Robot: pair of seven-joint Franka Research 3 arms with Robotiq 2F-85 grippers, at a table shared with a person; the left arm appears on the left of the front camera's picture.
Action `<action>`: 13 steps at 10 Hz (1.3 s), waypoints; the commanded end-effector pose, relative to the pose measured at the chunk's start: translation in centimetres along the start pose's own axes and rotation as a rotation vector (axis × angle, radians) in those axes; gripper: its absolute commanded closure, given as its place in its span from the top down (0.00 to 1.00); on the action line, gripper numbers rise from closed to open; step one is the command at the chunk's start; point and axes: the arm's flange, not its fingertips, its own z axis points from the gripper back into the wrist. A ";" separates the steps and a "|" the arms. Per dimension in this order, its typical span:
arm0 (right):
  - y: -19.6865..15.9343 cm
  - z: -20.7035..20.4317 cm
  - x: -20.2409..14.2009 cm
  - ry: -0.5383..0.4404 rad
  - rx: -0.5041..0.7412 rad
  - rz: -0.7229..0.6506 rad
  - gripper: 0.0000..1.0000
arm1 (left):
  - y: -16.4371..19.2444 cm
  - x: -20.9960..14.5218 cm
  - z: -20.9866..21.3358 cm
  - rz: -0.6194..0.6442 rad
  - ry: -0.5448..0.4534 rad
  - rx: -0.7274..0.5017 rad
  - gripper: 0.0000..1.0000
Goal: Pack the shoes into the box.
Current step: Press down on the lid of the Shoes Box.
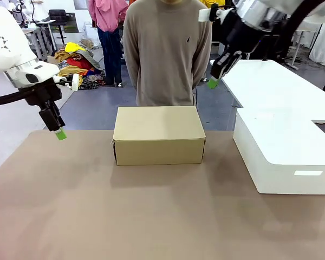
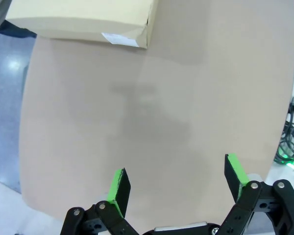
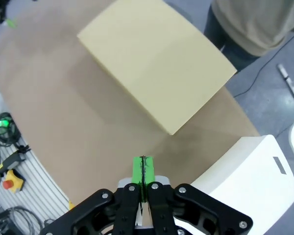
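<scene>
**Q:** What could go wrong from this configuration?

**A:** The box (image 1: 158, 134) sits closed at the middle of the table (image 1: 97, 216), its lid flat, just in front of the standing person (image 1: 167, 51). Packing cannot begin until that lid is raised. A gripper descending on the smooth top would likely push the box across the table or dent the cardboard rather than catch the flap edge. The white bin (image 1: 284, 149) stands near the box's right side, so a wide sweep by the right arm risks striking it.

**Q:** How do the grippers stand?

**A:** The left gripper (image 2: 176, 186) hangs over bare table with its green pads (image 2: 118, 183) well apart, holding and touching nothing. The right gripper (image 3: 142, 176) is raised above the table between box and bin, pads pressed together; nothing appears to lie between them, though the seam is narrow in the wrist view.
</scene>
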 end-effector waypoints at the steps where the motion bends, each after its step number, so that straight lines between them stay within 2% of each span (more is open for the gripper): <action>1: 0.3 -0.2 2.1 0.065 -0.040 -0.040 0.00 | 0.2 0.0 0.2 0.011 -0.010 0.003 1.00; 2: 0.5 -0.8 2.5 0.087 -0.028 -0.040 0.00 | 0.2 0.0 0.2 0.011 -0.010 0.003 1.00; 3: 0.2 -0.6 1.0 0.020 -0.015 -0.012 0.00 | 0.2 0.0 0.2 0.011 -0.010 0.003 1.00; 10: 0.4 -0.6 1.6 0.033 -0.022 -0.020 0.00 | 0.2 0.0 0.2 0.011 -0.010 0.003 1.00; 13: 1.3 -4.0 5.8 0.126 -0.037 -0.281 0.00 | 0.2 0.0 0.2 0.011 -0.010 0.003 1.00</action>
